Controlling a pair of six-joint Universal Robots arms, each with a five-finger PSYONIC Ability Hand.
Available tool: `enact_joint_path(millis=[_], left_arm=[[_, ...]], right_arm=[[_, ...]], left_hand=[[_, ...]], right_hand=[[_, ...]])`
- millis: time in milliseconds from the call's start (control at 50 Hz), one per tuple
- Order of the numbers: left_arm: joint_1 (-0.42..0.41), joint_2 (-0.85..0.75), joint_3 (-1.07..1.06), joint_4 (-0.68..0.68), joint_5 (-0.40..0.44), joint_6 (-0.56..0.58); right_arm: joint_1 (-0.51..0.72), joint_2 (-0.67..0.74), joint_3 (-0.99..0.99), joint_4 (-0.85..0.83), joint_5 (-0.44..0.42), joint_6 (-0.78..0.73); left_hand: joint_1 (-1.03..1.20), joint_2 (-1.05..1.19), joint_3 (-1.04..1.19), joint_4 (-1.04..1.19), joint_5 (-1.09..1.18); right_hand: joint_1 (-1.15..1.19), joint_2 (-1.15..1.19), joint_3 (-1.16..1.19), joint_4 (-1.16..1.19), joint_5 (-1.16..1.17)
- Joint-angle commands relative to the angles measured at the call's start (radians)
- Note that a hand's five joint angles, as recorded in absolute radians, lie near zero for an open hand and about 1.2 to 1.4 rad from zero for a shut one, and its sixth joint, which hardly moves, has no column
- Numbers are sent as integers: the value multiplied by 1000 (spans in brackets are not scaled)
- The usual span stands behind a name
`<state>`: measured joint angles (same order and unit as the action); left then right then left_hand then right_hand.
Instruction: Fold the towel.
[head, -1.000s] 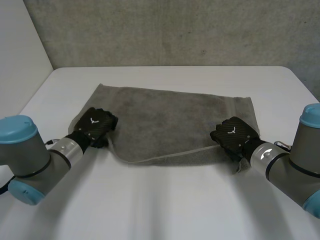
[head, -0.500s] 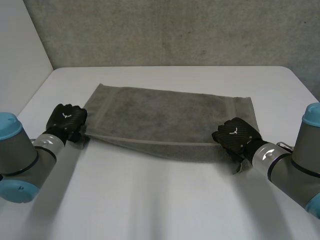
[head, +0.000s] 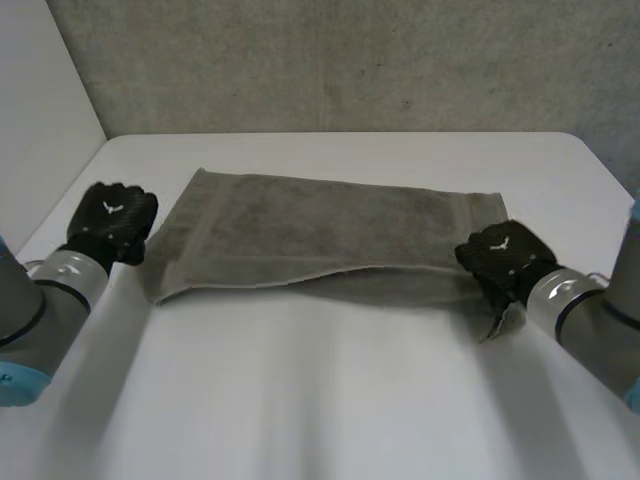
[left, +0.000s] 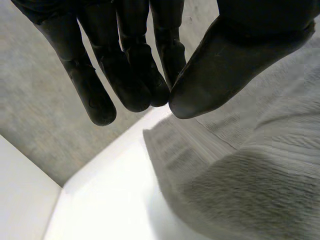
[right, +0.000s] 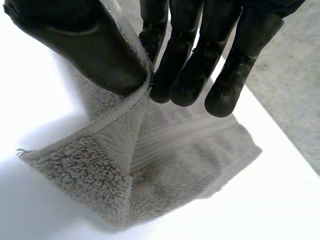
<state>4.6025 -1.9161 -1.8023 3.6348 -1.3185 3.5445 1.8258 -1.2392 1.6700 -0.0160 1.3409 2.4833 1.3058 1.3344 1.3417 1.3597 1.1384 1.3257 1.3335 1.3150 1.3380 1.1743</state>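
The grey towel (head: 330, 225) lies spread across the white table, its near edge folded over a little along the front. My left hand (head: 112, 218) hovers just off the towel's left edge. In the left wrist view that hand (left: 130, 75) has thumb and fingertips closed together with no cloth between them, and the towel (left: 240, 190) lies under and beside it. My right hand (head: 503, 258) is at the towel's near right corner. The right wrist view has that hand (right: 190, 60) pinching the towel's hem (right: 125, 165) between thumb and fingers, the corner lifted off the table.
The white table (head: 330, 400) has bare room in front of the towel and at both sides. A grey wall (head: 350, 60) stands behind its far edge, and a white wall (head: 40, 100) is at the left.
My left hand has swung left off the towel, pulling the near edge out flat, then let go and closed its fingers. My right hand shifted right, still holding its corner.
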Motion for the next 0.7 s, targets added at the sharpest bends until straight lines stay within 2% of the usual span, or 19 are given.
enact_joint_path(millis=[20, 60, 100, 120, 140, 160, 280, 380, 440, 540, 700], left_arm=[[18, 89, -51, -10, 61, -12], [9, 89, -63, -12, 68, -19], [-16, 88, -94, -25, 70, -47], [-16, 88, -94, -25, 70, -47], [-37, 88, -101, -41, 70, -77], [-65, 82, -103, -56, 68, -116], [-117, 34, -101, -67, 71, -187], [-149, -69, -65, -71, 52, -138], [-149, -78, -62, -71, 36, -113], [-133, -86, -71, -74, -43, -55], [-119, -80, -103, -61, -59, -44]], right_arm=[[-11, -129, -18, 148, -17, -1], [-10, -129, -15, 149, -17, 2], [-5, -131, -4, 148, -17, 2], [-3, -128, 3, 146, -16, 0], [0, -125, 8, 146, -15, 0], [0, -125, 8, 146, -15, 0], [7, -82, 27, 125, -14, 2], [4, -68, 42, 102, -15, 2], [1, -68, 53, 91, -15, 3], [-7, -66, 69, 70, -15, 2], [-8, -51, 68, 62, -17, 0]], left_hand=[[90, 62, 55, 37, 83], [90, 62, 55, 37, 83], [-642, -671, -678, -696, -649], [-646, -675, -682, -700, -653], [-797, -826, -833, -851, -804], [-831, -859, -867, -885, -838], [-899, -927, -934, -952, -906], [-884, -912, -920, -938, -891], [-875, -904, -911, -929, -882], [-843, -871, -879, -897, -850], [-843, -871, -879, -897, -850]], right_hand=[[71, 63, 81, 58, 47], [71, 63, 81, 58, 47], [71, 63, 81, 58, 47], [71, 63, 81, 58, 47], [71, 63, 81, 58, 47], [71, 63, 81, 58, 47], [71, 63, 81, 58, 47], [71, 63, 81, 58, 47], [71, 63, 81, 58, 47], [71, 63, 81, 58, 47], [71, 63, 81, 58, 47]])
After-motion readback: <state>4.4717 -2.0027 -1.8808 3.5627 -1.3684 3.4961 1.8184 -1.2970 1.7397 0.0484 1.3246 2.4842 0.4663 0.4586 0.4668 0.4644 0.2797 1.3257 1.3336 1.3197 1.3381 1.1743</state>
